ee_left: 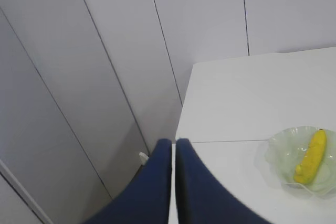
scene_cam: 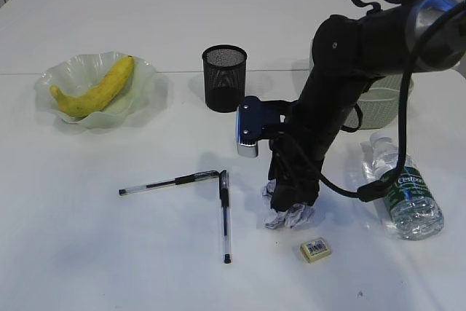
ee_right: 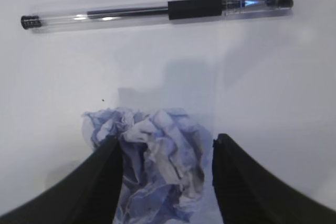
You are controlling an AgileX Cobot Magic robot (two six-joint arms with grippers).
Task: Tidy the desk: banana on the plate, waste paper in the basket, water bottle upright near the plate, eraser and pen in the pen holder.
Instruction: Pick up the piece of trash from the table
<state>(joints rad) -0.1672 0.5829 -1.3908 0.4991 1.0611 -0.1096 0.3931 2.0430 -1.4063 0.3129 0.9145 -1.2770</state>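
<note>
The crumpled waste paper (scene_cam: pixel 290 217) (ee_right: pixel 157 166) lies on the desk (scene_cam: pixel 109 253), and my right gripper (scene_cam: pixel 291 202) (ee_right: pixel 167 140) stands open around it. Its left finger touches the ball, while a gap shows at the right one. The banana (scene_cam: pixel 98 89) (ee_left: pixel 312 156) rests in the pale green plate (scene_cam: pixel 149 78) (ee_left: pixel 275 156). The water bottle (scene_cam: pixel 408 198) lies on its side at the right, and the eraser (scene_cam: pixel 315 250) sits near the front. Two pens (scene_cam: pixel 171 182) (scene_cam: pixel 224 216) form a corner; one pen (ee_right: pixel 157 10) shows ahead of the jaws. My left gripper (ee_left: pixel 174 141) is shut and empty, off the desk's corner.
The black mesh pen holder (scene_cam: pixel 224 78) stands behind the middle of the desk. The sage green basket (scene_cam: pixel 382 103) sits at the back right, mostly hidden by my right arm. A cable hangs from the arm beside the bottle.
</note>
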